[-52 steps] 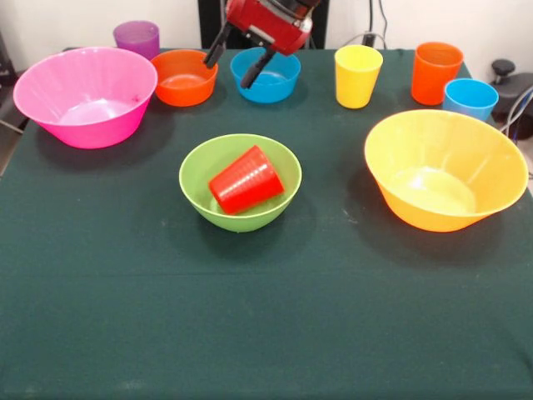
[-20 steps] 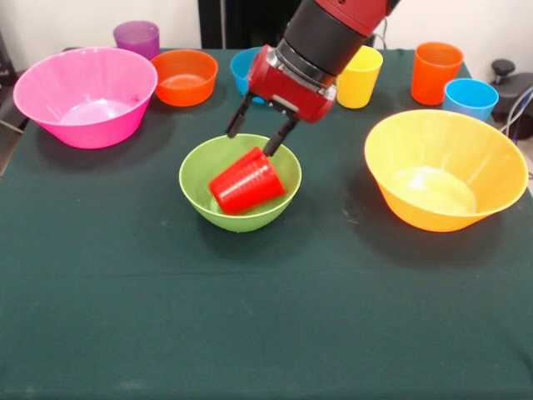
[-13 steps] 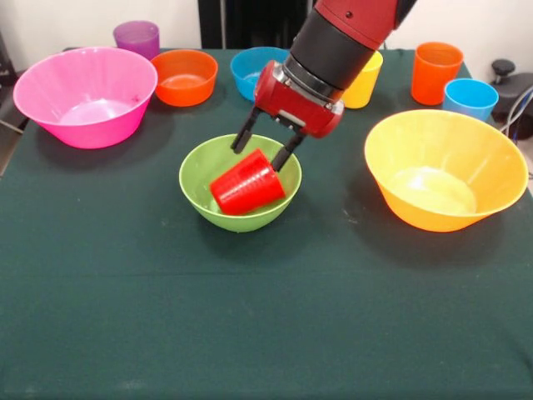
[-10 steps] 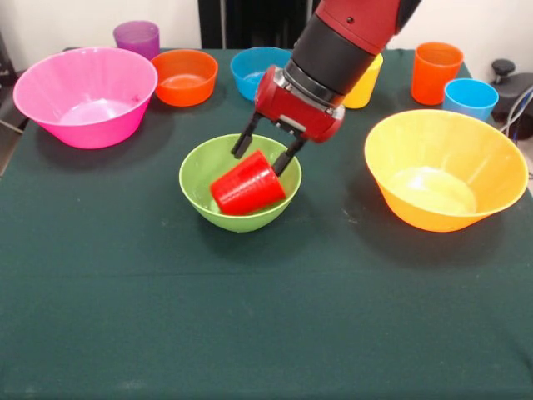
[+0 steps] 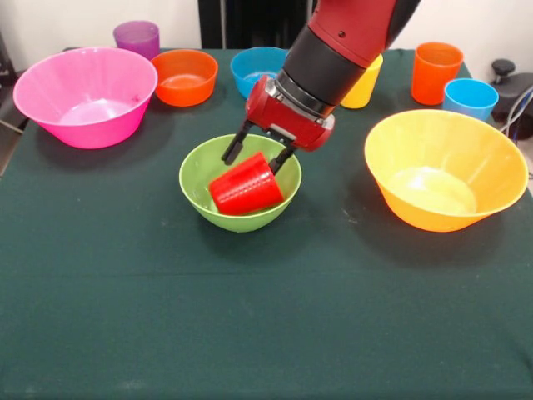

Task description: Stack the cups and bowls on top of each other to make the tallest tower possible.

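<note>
Dark green cloth covers our worktop [image 5: 250, 317], where the smooth red plastic cup [image 5: 246, 185] lies tilted inside the glossy lime green plastic bowl [image 5: 200, 196]. We see our gripper [image 5: 254, 153] spread wide, straddling the cup's upper end without clamping it

Looks like a robotics lab bench, not a home. Table [image 5: 266, 333] draped in plain dark green cloth [image 5: 125, 292], set against a bare white wall [image 5: 58, 25]. Industrial red and black arm [image 5: 350, 37] mounted at the table. Loose cables [image 5: 516, 108] and a black knobbed fixture [image 5: 503, 68] at the right edge. Bright plastic bowls [image 5: 83, 96] and cups [image 5: 435, 72] laid out in a neat row, like test props rather than tableware in use.
</note>
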`<state>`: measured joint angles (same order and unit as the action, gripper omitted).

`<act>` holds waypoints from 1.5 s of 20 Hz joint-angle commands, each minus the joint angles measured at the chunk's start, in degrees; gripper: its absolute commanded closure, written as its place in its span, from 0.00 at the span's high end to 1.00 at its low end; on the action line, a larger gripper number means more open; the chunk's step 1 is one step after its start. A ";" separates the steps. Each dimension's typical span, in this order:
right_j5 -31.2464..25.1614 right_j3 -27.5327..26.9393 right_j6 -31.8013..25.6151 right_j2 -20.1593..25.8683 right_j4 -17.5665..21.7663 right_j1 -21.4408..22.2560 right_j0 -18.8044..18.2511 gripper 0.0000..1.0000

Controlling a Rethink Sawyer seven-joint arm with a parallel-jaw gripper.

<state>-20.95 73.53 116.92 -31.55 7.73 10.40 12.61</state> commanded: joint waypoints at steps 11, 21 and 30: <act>-0.09 -3.15 6.59 3.65 -0.85 -2.62 -0.69 1.00; 0.35 -2.80 5.61 4.41 -0.47 -2.30 -1.36 1.00; 1.43 -2.52 5.63 5.04 -0.37 -2.42 -1.76 1.00</act>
<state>-20.95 73.50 116.92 -32.47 7.73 9.51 11.68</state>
